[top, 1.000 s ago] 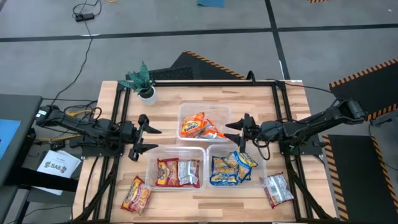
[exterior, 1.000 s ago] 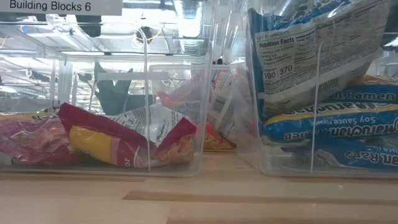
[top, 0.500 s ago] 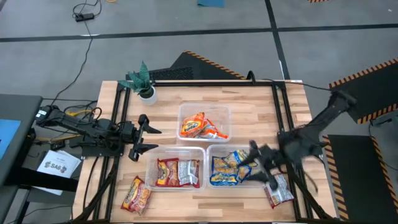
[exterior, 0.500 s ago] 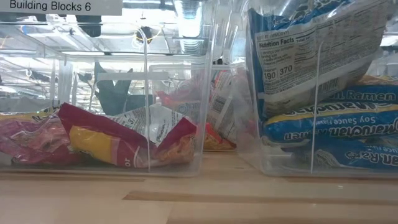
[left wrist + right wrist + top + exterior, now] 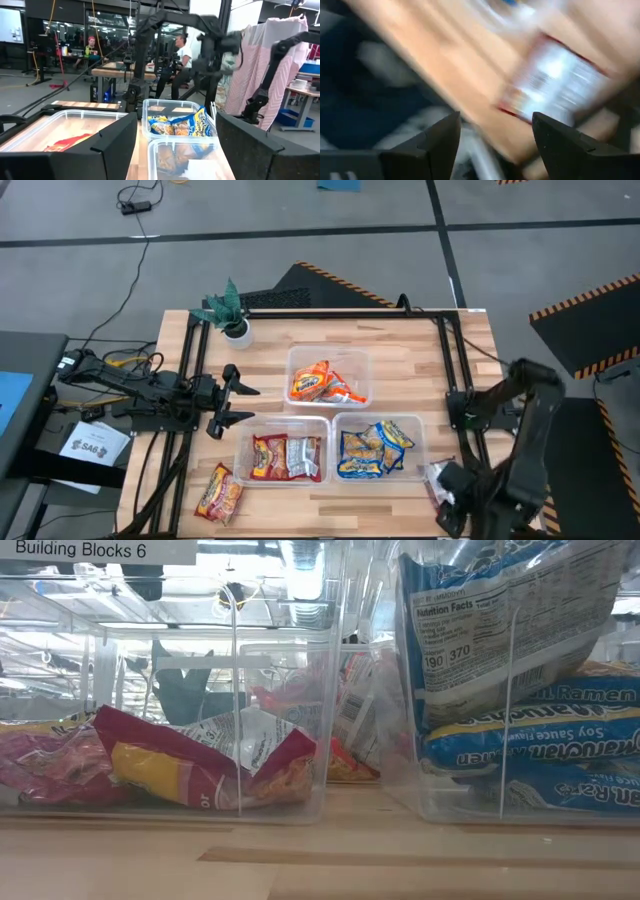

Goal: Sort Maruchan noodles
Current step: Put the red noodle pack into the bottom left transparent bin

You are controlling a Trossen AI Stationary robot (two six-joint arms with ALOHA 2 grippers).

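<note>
High view: right gripper (image 5: 447, 502), fingers spread wide and empty, is hovering over the silvery packet (image 5: 437, 474) at five o'clock on the tabletop (image 5: 420, 350); next, descending and pinching. Left gripper (image 5: 240, 405) is waiting at nine o'clock, fingers parted, empty.

We observe the left gripper (image 5: 176, 145) with fingers apart, facing clear tubs (image 5: 181, 120) holding blue-and-yellow noodle packets (image 5: 182, 125). A seated person (image 5: 180, 55) is visible beyond the table.

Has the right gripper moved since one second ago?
Yes. The right gripper has left the orange tub and swung to the table's near right corner, above the loose silvery packet. Its jaws are open.
</note>
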